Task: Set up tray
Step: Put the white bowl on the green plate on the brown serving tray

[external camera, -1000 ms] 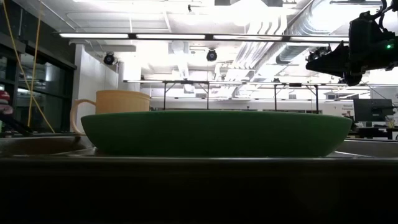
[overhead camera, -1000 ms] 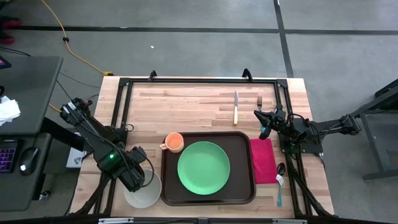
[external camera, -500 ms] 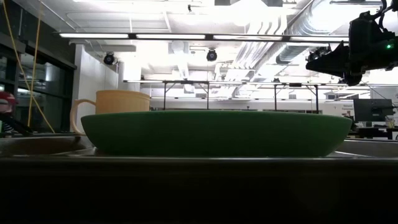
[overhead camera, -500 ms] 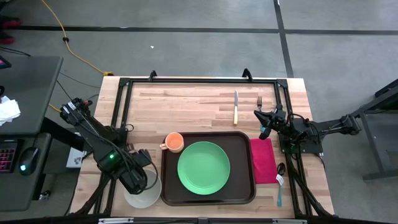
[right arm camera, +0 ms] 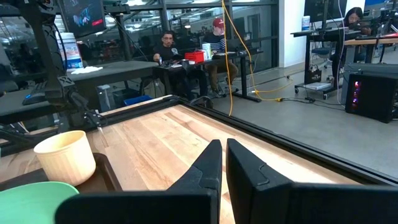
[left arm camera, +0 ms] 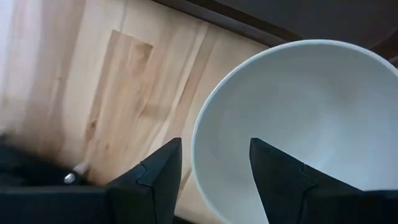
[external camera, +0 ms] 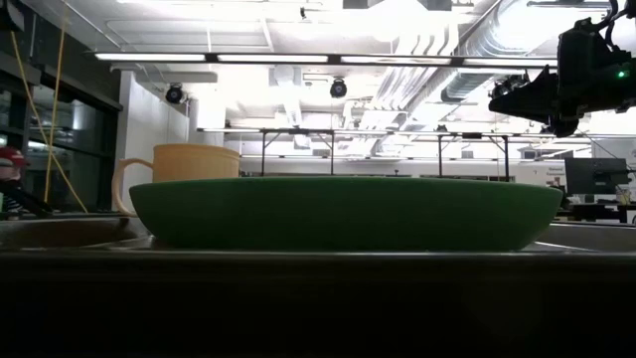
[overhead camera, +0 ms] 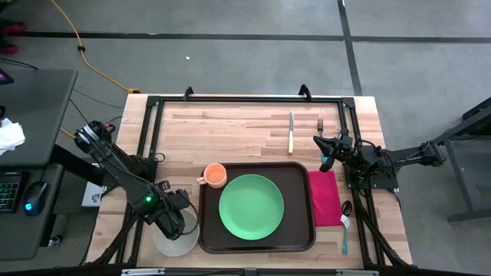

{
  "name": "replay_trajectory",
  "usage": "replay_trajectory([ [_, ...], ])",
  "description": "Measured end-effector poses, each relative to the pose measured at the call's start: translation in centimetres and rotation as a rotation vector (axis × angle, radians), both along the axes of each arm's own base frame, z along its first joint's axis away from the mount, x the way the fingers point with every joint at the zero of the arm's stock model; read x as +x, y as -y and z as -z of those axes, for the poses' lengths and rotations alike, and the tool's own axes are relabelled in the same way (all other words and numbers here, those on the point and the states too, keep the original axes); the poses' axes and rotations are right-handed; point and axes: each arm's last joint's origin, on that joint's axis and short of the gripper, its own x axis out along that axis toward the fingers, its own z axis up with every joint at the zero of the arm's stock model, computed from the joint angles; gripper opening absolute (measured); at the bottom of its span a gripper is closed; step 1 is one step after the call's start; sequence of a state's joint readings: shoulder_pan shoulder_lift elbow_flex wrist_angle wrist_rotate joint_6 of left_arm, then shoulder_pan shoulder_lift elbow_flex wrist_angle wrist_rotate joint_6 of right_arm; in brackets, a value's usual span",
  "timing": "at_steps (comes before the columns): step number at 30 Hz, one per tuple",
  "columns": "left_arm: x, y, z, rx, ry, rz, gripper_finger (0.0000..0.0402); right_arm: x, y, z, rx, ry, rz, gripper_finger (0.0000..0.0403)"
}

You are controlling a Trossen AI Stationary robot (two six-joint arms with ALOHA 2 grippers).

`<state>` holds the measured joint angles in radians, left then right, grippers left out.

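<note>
Tray [overhead camera: 209, 230] sat on worktop [overhead camera: 230, 126] near front edge, green plate [overhead camera: 251, 207] lying inside it. Left tool [overhead camera: 182, 226] half open, fingers [left arm camera: 158, 177] straddling rim of white bowl [left arm camera: 298, 118] just left of tray. Right tool [overhead camera: 325, 162] clenched, empty, hovering behind red napkin [overhead camera: 324, 198] right of tray. Orange cup [overhead camera: 214, 175] at tray's back left corner

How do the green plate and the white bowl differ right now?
The green plate sits inside the tray; the white bowl sits on bare wood beside the tray's left edge. The plate is wide and shallow, the bowl smaller and deeper. The open left gripper straddles the bowl's rim; nothing is at the plate. Both are round and look empty.
</note>
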<state>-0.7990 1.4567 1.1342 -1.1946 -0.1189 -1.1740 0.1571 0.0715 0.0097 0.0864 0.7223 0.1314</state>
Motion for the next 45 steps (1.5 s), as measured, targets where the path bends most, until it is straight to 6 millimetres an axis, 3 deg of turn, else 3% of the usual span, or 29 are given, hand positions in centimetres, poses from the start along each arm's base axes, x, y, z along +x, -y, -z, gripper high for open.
replay_trajectory([
  [9, -0.5, -0.4, 3.3, -0.06, 0.017, 0.045, 0.0216, 0.0, 0.0, 0.0, 0.0, -0.001, 0.0, 0.0],
  [24, -1.3, -1.3, 2.9, -0.056, 0.031, 0.019, 0.0216, 0.0, 0.0, 0.1, -0.003, -0.011, 0.001, 0.0],
  [32, -1.6, -1.5, 5.1, -0.084, 0.028, -0.009, 0.0216, 0.0, 0.0, 0.1, -0.003, -0.013, 0.0, 0.0],
  [45, -1.8, -1.8, 7.2, -0.119, 0.062, -0.031, 0.0216, 0.0, 0.0, 0.1, -0.002, -0.013, 0.0, 0.0],
])
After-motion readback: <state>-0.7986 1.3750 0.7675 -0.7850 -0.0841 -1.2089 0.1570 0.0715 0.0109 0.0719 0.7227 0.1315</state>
